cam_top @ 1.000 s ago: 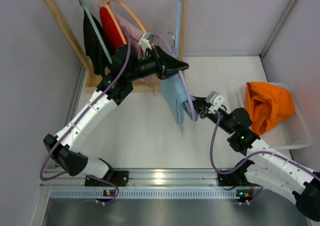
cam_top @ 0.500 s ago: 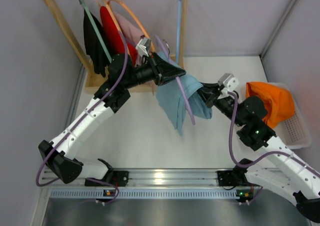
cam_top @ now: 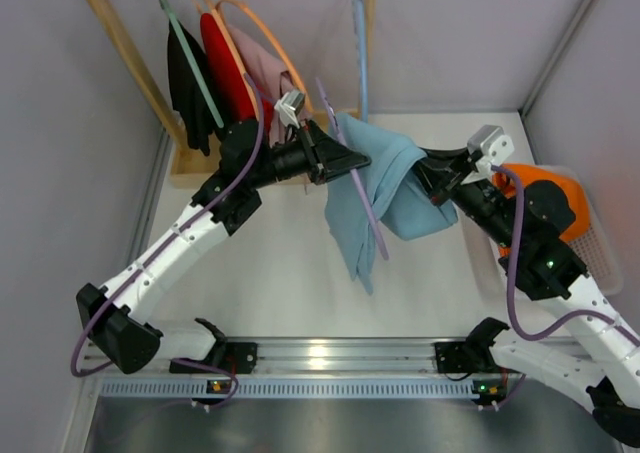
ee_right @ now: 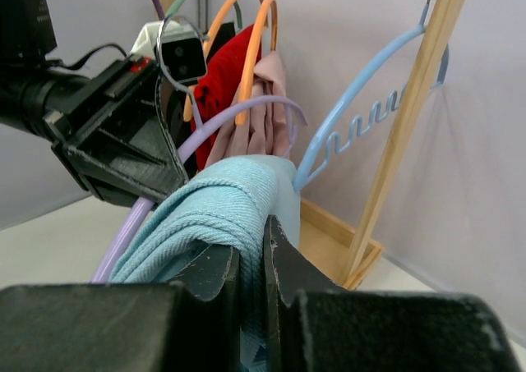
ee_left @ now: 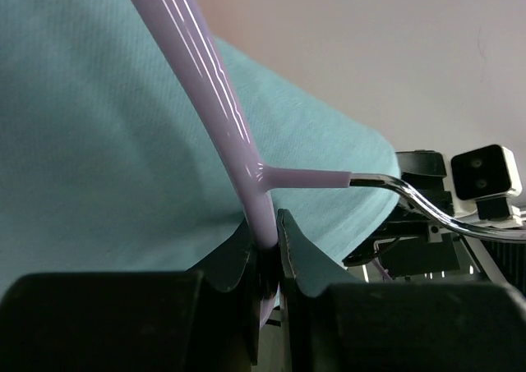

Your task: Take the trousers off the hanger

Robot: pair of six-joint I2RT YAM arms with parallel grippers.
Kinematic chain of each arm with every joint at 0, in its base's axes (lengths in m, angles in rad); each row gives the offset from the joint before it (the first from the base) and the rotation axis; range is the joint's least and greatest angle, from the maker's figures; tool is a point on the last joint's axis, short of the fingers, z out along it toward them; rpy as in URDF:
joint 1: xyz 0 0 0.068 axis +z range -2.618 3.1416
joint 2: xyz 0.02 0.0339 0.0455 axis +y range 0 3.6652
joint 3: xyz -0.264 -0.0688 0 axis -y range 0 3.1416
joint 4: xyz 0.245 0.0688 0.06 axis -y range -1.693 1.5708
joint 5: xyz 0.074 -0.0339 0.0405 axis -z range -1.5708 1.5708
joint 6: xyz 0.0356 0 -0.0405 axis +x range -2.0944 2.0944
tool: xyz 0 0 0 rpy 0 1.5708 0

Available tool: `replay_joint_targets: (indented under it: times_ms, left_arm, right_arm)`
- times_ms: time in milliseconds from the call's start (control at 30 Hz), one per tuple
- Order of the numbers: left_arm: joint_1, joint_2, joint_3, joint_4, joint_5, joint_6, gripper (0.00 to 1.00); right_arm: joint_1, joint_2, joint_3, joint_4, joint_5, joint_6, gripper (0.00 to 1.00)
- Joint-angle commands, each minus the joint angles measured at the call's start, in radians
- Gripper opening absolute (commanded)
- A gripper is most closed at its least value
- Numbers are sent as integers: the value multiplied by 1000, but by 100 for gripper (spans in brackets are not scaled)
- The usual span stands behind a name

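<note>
The left gripper's [ee_left: 265, 253] jaws are clamped on the lavender hanger [ee_left: 220, 117] just below the point where its metal hook branches off. The right gripper's [ee_right: 251, 253] jaws are pinched narrowly on a thick fold of the light blue trousers [ee_right: 215, 204]. The trousers are held in the air between the two grippers, with the hanger's thin bar crossing the cloth and one end trailing down above the white table [cam_top: 270, 263]. Close behind, a wooden rack [cam_top: 120, 48] is hung with a black garment [cam_top: 185, 88], a red garment [cam_top: 225, 68] and a dusty pink garment [cam_top: 265, 63], and a pale blue hanger [cam_top: 358, 53] is seen at its right end. An orange cloth [cam_top: 562, 188] lies in a white basket [cam_top: 600, 263], partly hidden by the right arm. The table is enclosed by grey walls and edged by a metal rail [cam_top: 320, 353].
</note>
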State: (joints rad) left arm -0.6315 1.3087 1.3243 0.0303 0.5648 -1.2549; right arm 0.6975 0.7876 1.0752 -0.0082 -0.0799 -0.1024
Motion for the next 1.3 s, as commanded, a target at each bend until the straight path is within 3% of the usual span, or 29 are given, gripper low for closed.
replay_joint_targets:
  times_ms: [0, 367, 933, 1267]
  left_arm:
    - [7, -19, -37, 42, 6, 77, 0]
    - [6, -8, -99, 40, 9, 58, 0]
    - [6, -43, -186, 42, 14, 92, 0]
    - [6, -55, -183, 40, 29, 114, 0]
  right_arm:
    - [-3, -53, 169, 258, 17, 16, 0]
    - [-23, -8, 313, 290, 71, -29, 0]
    - [-87, 55, 543, 309, 46, 40, 0]
    - [-157, 7, 598, 252, 127, -29, 0]
